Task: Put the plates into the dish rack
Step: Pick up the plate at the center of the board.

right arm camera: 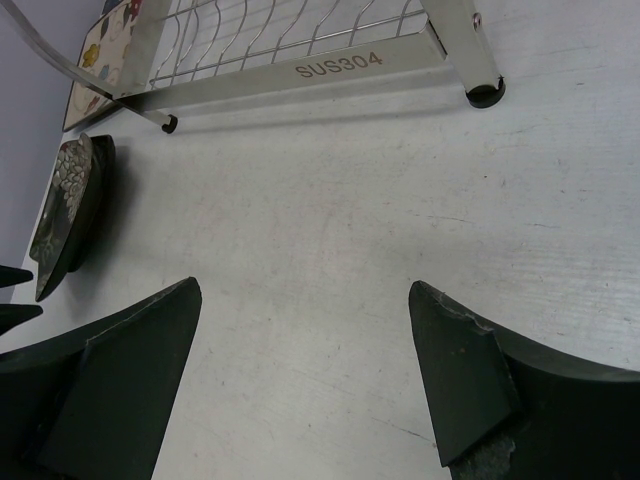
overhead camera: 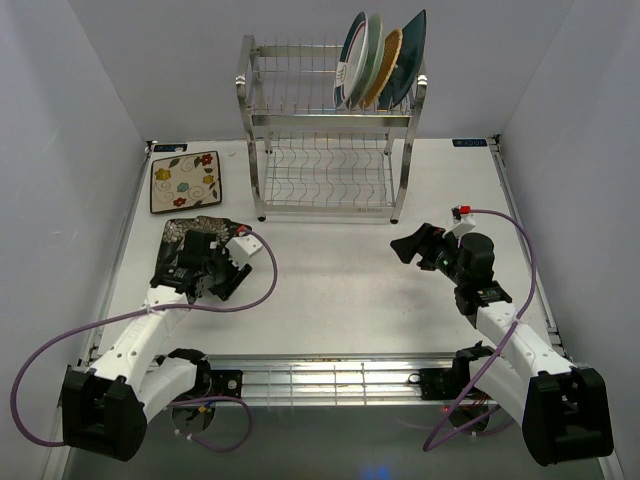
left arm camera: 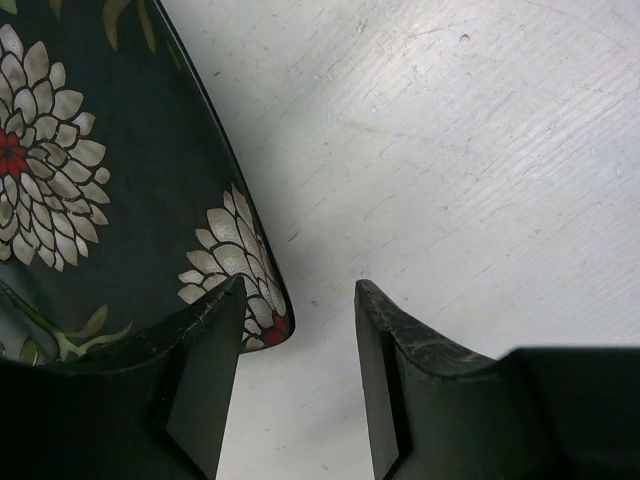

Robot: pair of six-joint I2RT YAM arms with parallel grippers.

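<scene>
Several plates [overhead camera: 375,60] stand on edge in the right end of the dish rack's [overhead camera: 330,118] upper tier. A dark floral plate [overhead camera: 180,240] [left arm camera: 90,180] lies on the table at the left, and my left gripper [overhead camera: 205,262] [left arm camera: 298,292] hangs over its near right edge. That gripper is open with the plate's corner and bare table between its fingers; its left fingertip [left arm camera: 215,320] overlaps the plate's rim. A cream floral rectangular plate [overhead camera: 185,182] [right arm camera: 100,50] lies flat left of the rack. My right gripper [overhead camera: 408,250] [right arm camera: 305,290] stands wide open and empty over the table, pointing left.
The rack's base rail [right arm camera: 330,68] and right foot [right arm camera: 485,95] stand ahead of the right gripper. In the right wrist view the dark floral plate [right arm camera: 68,210] shows edge-on at the far left. Grey walls close in the table at the left, back and right.
</scene>
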